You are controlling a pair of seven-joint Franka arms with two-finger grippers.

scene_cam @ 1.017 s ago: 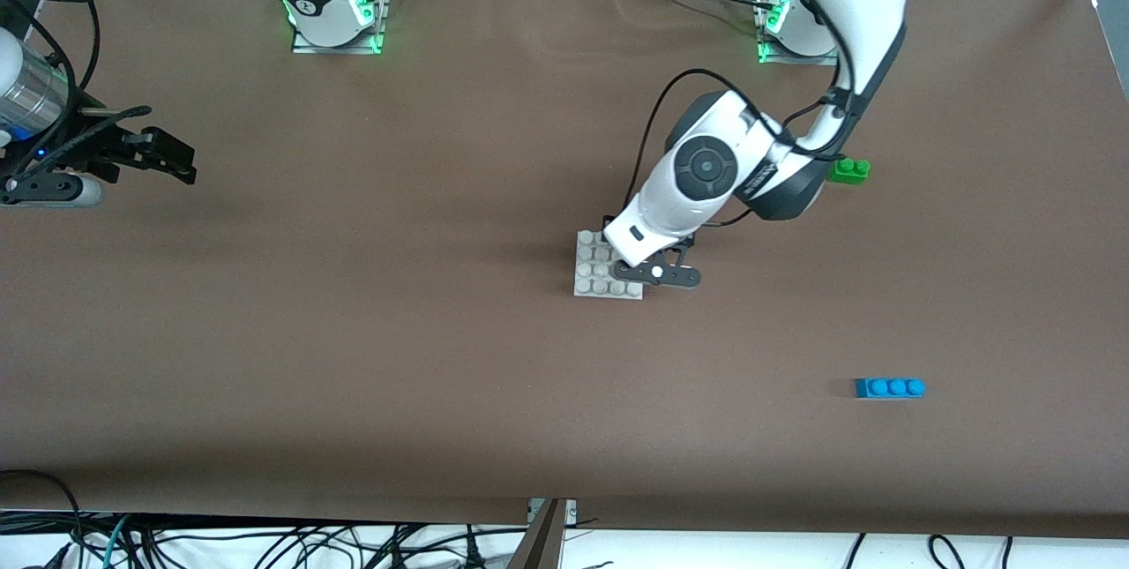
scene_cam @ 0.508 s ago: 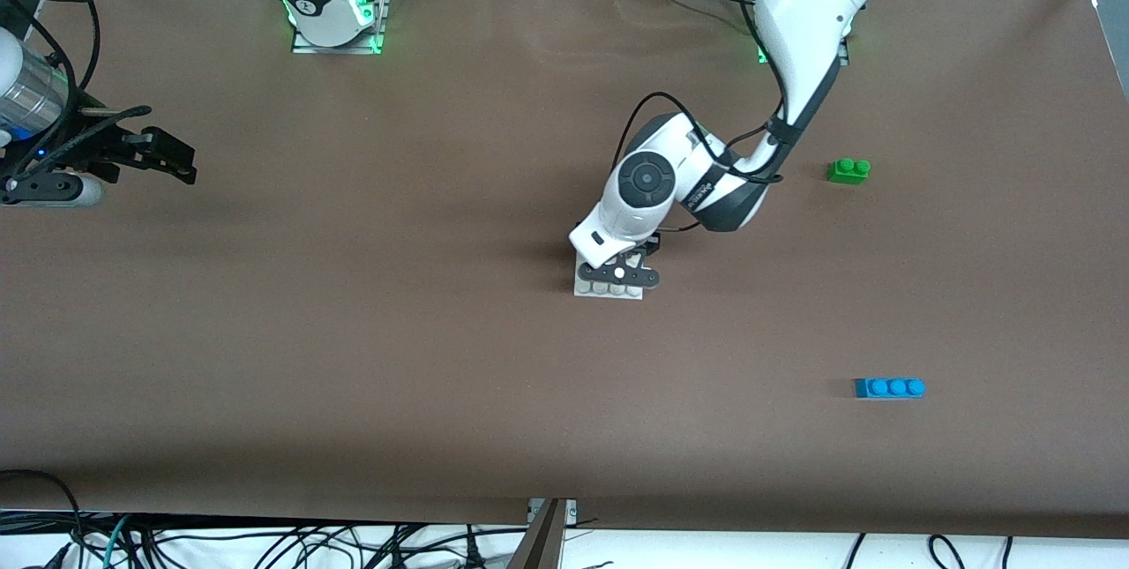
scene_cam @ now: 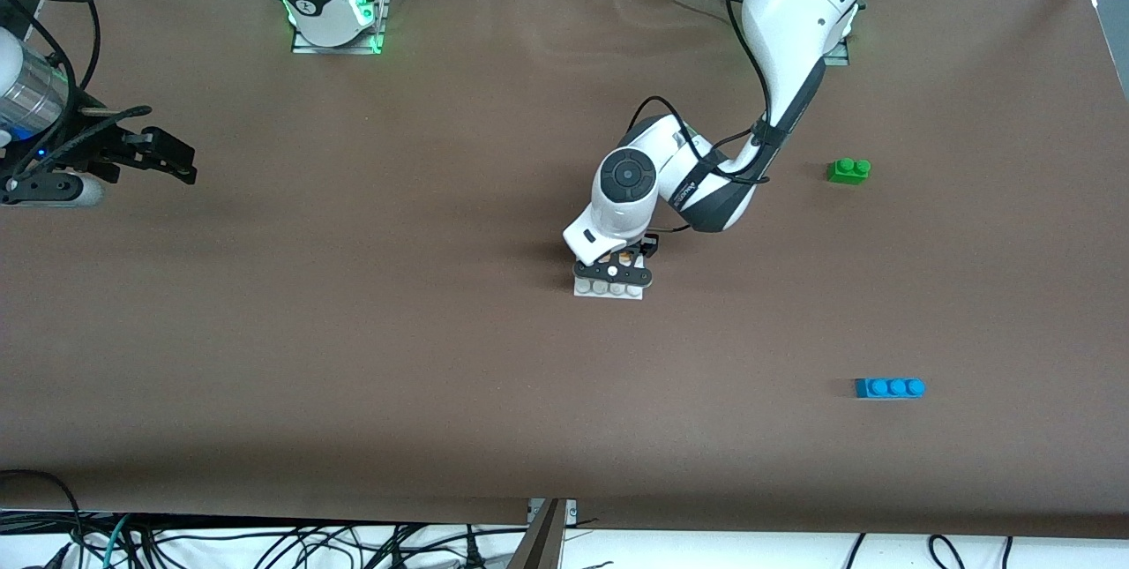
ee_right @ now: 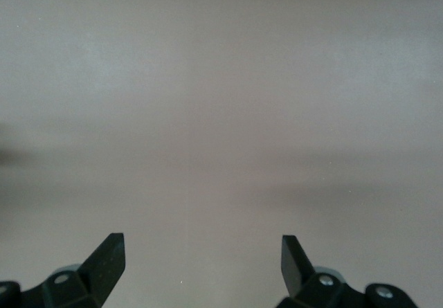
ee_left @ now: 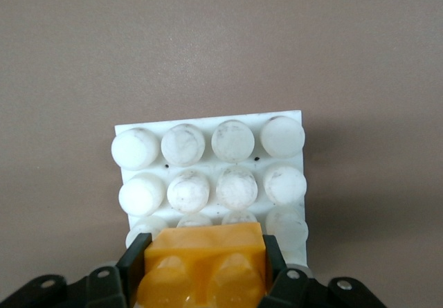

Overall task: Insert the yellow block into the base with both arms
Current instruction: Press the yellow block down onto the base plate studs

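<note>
Yellow block (ee_left: 204,263) sits clamped between the left gripper's (scene_cam: 615,272) fingers (ee_left: 133,256), studs up, long axis running finger to finger. We see it held over the base (ee_left: 211,176), above the stud row closest to the wrist cam; can't tell if it's touching the studs. Base lies flat near table centre.

Front view hides nearly all of the block under the wrist; only a speck of orange shows, w/ one row of base studs (scene_cam: 609,288) visible. Left wrist view gives the block & the stud grid.

Left arm reaches from its base, forearm bent down, gripper pointing down. Right gripper (scene_cam: 168,156) waits toward the right arm's end of the table, fingers (ee_right: 107,256) spread wide, nothing btwn them.

Green brick (scene_cam: 848,170) & blue brick (scene_cam: 889,387) lie toward the left arm's end, blue nearer the front cam.
</note>
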